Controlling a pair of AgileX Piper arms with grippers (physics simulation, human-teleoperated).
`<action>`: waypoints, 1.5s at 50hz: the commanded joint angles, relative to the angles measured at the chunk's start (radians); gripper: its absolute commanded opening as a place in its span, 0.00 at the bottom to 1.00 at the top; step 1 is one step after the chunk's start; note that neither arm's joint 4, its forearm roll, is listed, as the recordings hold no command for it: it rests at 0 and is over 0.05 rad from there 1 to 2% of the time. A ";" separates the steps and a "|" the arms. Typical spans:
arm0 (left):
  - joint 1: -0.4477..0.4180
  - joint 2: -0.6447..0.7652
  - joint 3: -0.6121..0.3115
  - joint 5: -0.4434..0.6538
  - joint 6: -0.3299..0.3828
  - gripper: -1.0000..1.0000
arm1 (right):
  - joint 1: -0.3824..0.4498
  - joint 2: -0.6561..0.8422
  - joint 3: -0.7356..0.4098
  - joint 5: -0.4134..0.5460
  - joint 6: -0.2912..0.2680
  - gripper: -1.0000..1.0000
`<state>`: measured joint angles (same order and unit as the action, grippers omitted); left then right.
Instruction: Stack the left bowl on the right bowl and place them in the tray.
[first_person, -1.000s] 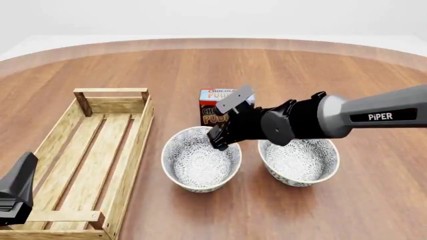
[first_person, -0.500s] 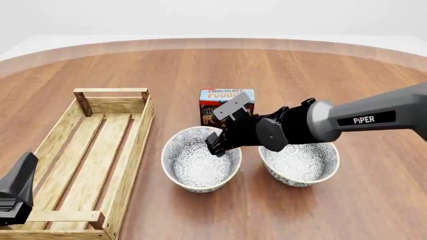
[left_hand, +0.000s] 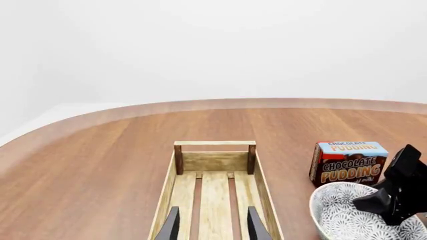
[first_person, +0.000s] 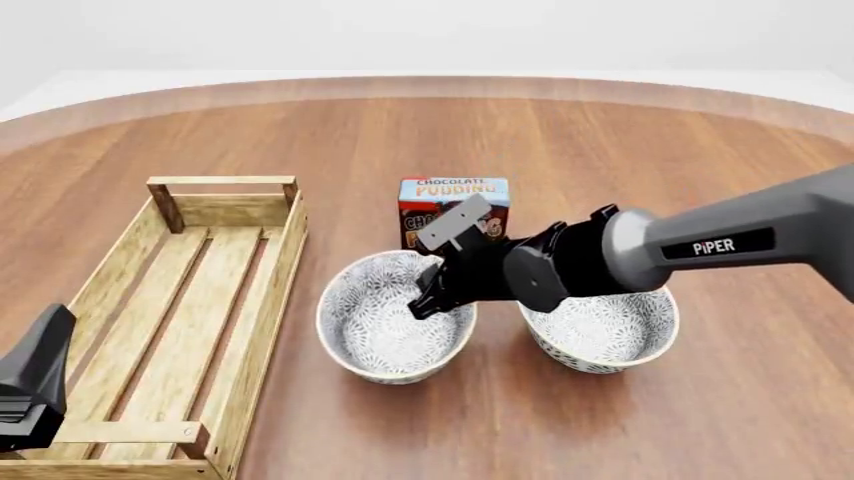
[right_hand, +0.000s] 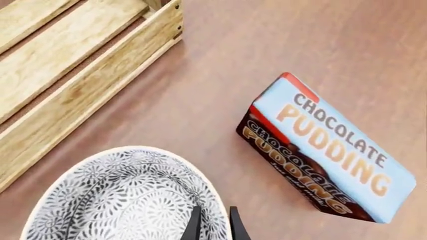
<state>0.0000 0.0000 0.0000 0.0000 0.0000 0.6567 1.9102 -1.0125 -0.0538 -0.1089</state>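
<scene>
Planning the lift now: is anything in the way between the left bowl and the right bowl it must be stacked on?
Nothing visible blocks that path. The left bowl and right bowl sit side by side with only bare table between. The pudding box stands behind them, clear of the gap. The right claw is at the left bowl's rim.

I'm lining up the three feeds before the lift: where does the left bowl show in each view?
Front view: left bowl at centre, right gripper at its far-right rim.
Left wrist view: only part of it, in the corner beside the tray.
Right wrist view: fills the lower part, rim between the fingertips.
Shared landmark: chocolate pudding box, just behind it.
</scene>
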 joint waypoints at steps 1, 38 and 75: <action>0.000 0.000 0.000 0.000 0.000 1.00 | 0.024 -0.007 -0.002 0.011 0.015 0.00; 0.000 0.000 0.000 0.000 0.000 1.00 | 0.001 -0.383 0.022 0.141 0.061 0.00; 0.000 0.000 0.000 0.000 0.000 1.00 | -0.287 -0.701 0.241 0.104 0.225 0.00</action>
<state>0.0000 0.0000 0.0000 0.0000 0.0000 0.4385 1.2784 -0.8303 0.0737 0.0651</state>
